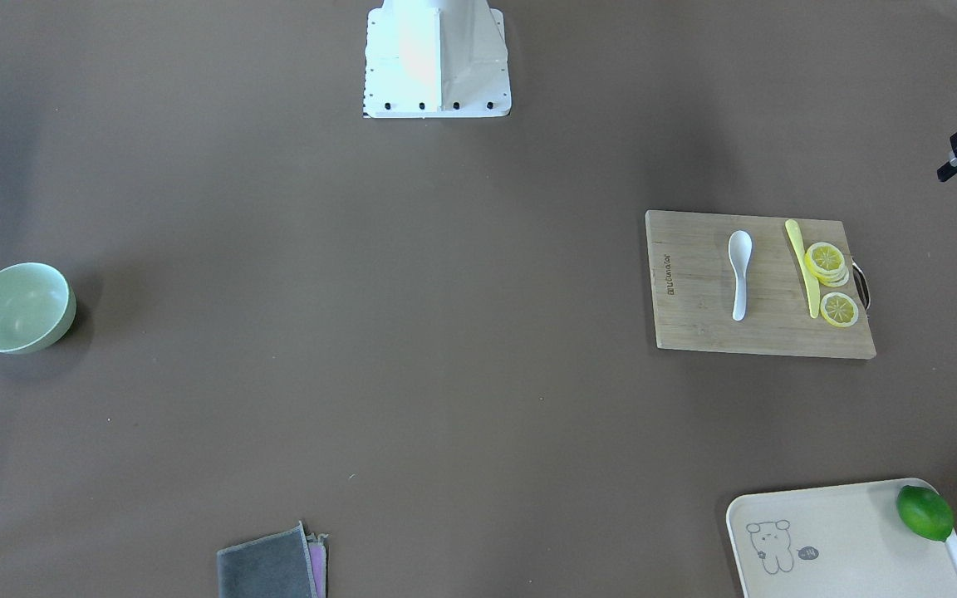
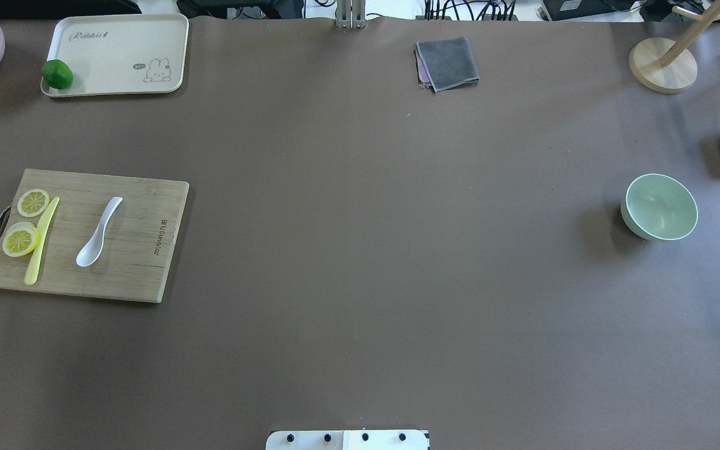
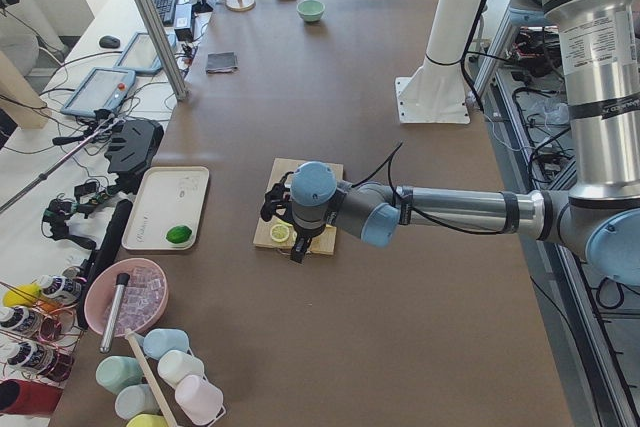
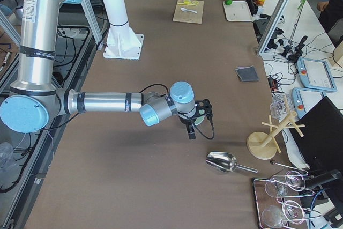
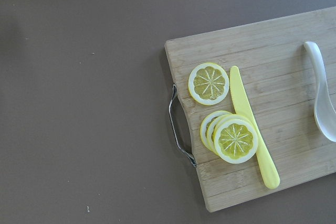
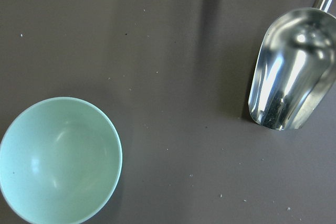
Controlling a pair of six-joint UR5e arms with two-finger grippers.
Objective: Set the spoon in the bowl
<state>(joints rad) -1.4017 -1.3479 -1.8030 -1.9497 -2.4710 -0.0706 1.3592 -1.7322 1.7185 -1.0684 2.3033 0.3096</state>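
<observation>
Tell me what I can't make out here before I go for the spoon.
Left gripper: open.
Right gripper: also open; in the right side view it covers part of the bowl.
Spoon: scoop cut off by the left wrist view's edge.

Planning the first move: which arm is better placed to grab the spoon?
Left. The left gripper hangs at the cutting board with the spoon; the right gripper is far off by the bowl.

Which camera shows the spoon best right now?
Exterior front-facing: the spoon lies whole on the cutting board. Overhead is similar; left wrist crops it; exterior right shows it tiny; exterior left hides it.
</observation>
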